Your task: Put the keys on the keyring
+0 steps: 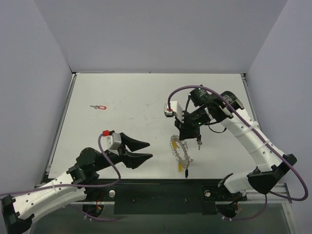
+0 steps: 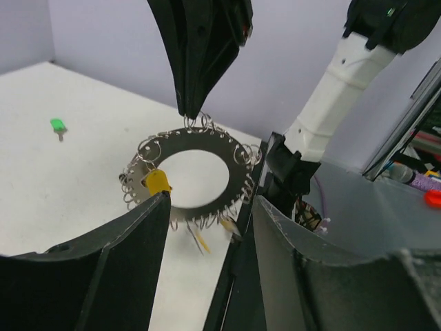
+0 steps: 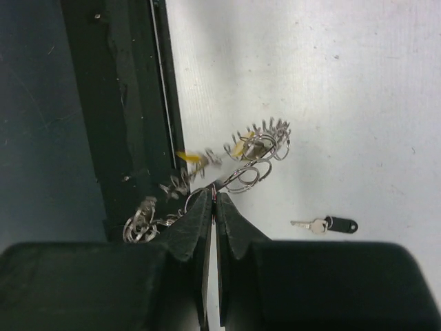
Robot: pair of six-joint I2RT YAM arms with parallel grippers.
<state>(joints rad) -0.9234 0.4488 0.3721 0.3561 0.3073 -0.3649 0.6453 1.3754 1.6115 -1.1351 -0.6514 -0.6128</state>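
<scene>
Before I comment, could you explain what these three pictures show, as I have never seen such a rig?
The machine is a left arm and a right arm bolted to a table, each ending in a two-finger gripper. One picture looks down from above; the other two come from cameras on the left and right wrists. The right gripper is shut on the keyring, a ring strung with small loops, holding it upright by its rim. The left gripper is open, apart from it, holding nothing. Loose on the table lie a red key, a dark key and a green key.
</scene>
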